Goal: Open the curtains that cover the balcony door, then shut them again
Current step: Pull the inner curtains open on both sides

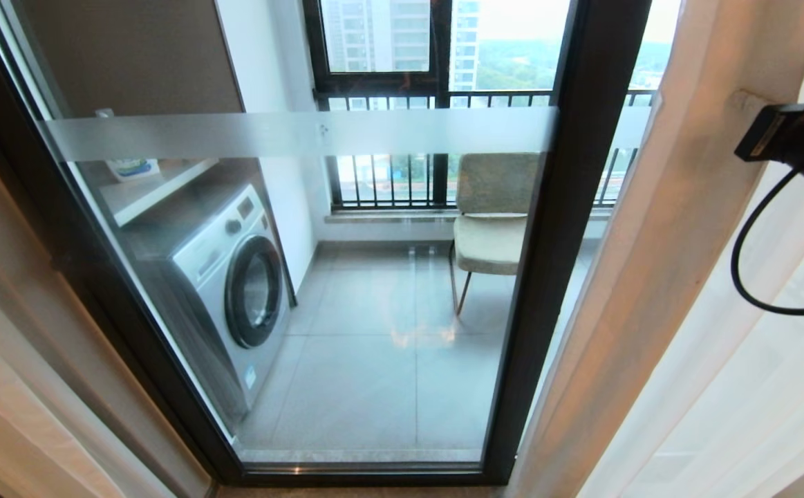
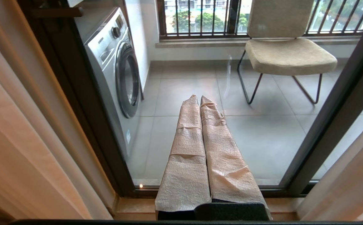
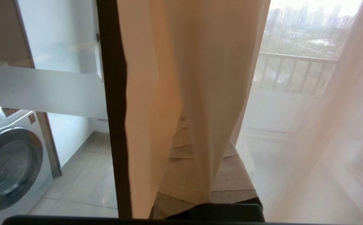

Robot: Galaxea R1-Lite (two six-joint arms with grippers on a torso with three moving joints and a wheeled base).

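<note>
Surroundings: through the glass of the balcony door [image 1: 346,290], a washing machine [image 1: 232,283] stands at centre left of the head view, with a shelf [image 1: 156,190] above it carrying a white container [image 1: 132,167]. A beige chair [image 1: 495,221] on thin metal legs stands at centre, in front of a dark-framed window with bar railing [image 1: 402,138] across the upper centre. The balcony floor is grey tile. A frosted horizontal band [image 1: 291,133] crosses the door glass in the upper third of the frame. A dark vertical door frame member [image 1: 554,242] runs down right of centre.

Task item: the curtains are parted, leaving the central door panel uncovered. One beige drape [image 1: 21,360] occupies the left edge of the head view. The other beige drape [image 1: 657,277] hangs right of the frame member, with the white sheer [image 1: 775,387] filling the lower right.

Right gripper [image 3: 200,147]: the padded fingers are closed together, and a fold of the right-hand beige drape lies draped over them, hiding the tips; whether fabric is pinched cannot be determined. In the head view only the arm's dark wrist housing and looped cable show at the right edge, against the drape.

Left gripper [image 2: 199,103]: fingers fully closed on nothing, pointing at the door glass, clear of both drapes.
</note>
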